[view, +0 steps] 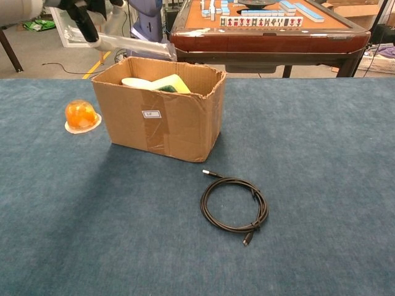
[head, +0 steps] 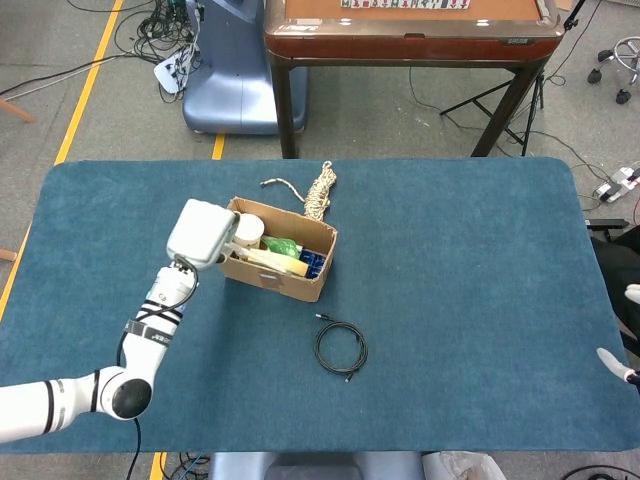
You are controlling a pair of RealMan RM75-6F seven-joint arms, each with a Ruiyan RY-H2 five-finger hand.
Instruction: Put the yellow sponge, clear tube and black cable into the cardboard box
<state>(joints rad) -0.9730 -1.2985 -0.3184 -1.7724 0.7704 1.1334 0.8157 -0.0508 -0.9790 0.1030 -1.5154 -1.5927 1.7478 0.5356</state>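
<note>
The cardboard box [head: 300, 285] [view: 162, 120] stands open at the table's middle left. Inside it lies the yellow sponge [head: 279, 263] [view: 171, 82]. My left hand [head: 203, 232] [view: 81, 15] hovers above the box's left end and grips the clear tube [view: 133, 44], which slants out over the box opening, its free end above the sponge. The black cable [head: 341, 349] [view: 233, 205] lies coiled on the cloth in front of the box, untouched. Only white bits of my right hand [head: 620, 366] show at the far right edge of the head view.
A white cup [head: 250, 228] [view: 136, 81] and a green item [head: 281, 245] are also in the box. An orange ball on a dish [view: 81, 115] sits left of it. A rope bundle [head: 319, 190] lies behind. A mahjong table [view: 265, 28] stands beyond the far edge.
</note>
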